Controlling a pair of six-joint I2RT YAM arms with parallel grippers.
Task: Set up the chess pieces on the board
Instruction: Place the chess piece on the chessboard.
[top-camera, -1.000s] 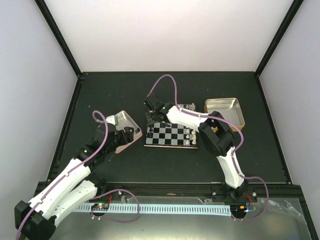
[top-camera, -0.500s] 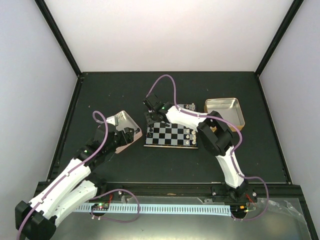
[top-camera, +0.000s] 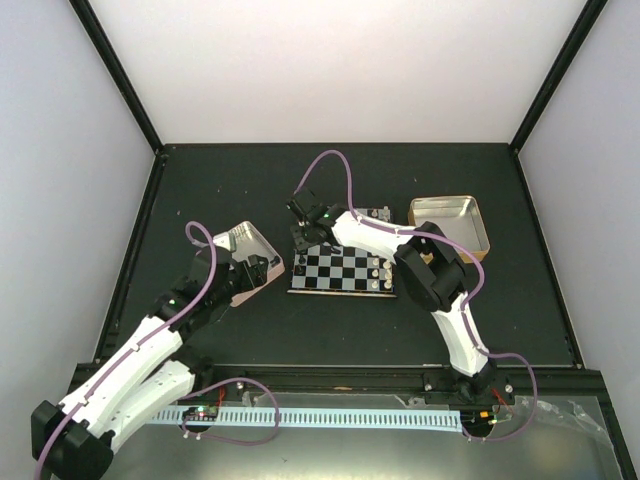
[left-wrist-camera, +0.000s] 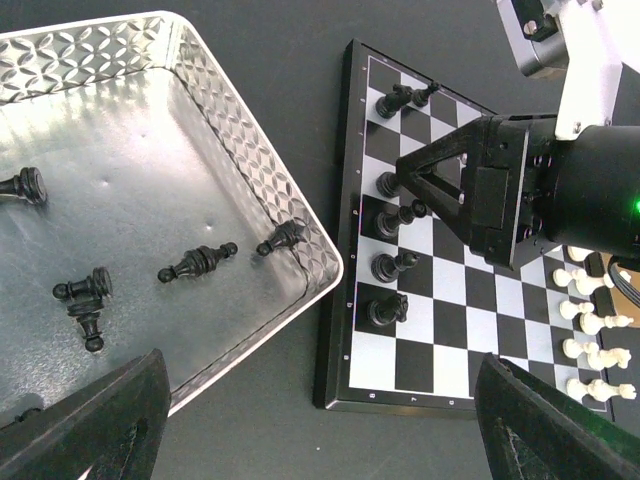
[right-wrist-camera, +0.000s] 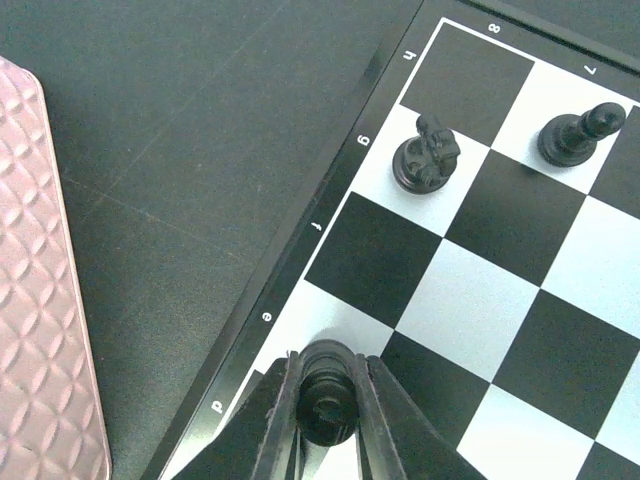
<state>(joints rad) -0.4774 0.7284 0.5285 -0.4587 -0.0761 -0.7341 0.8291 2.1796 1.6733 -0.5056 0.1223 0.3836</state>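
Chess pieces (left-wrist-camera: 395, 215) in black stand along the board (top-camera: 343, 268) edge. The right claw (right-wrist-camera: 328, 415) is clenched on one black piece (right-wrist-camera: 328, 405) on an edge square, with two more just beyond its tips. The left claw (left-wrist-camera: 320, 400) hangs spread wide, with loose pieces (left-wrist-camera: 197, 262) in the tin (left-wrist-camera: 250, 165) beneath it.

The board (left-wrist-camera: 432, 335) is glossy, the tin (left-wrist-camera: 215, 135) embossed metal.

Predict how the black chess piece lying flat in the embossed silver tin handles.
Probably light, being tiny. The black chess piece lies on its side, so it may roll if nudged. The embossed silver tin looks slick inside; skidding likely.
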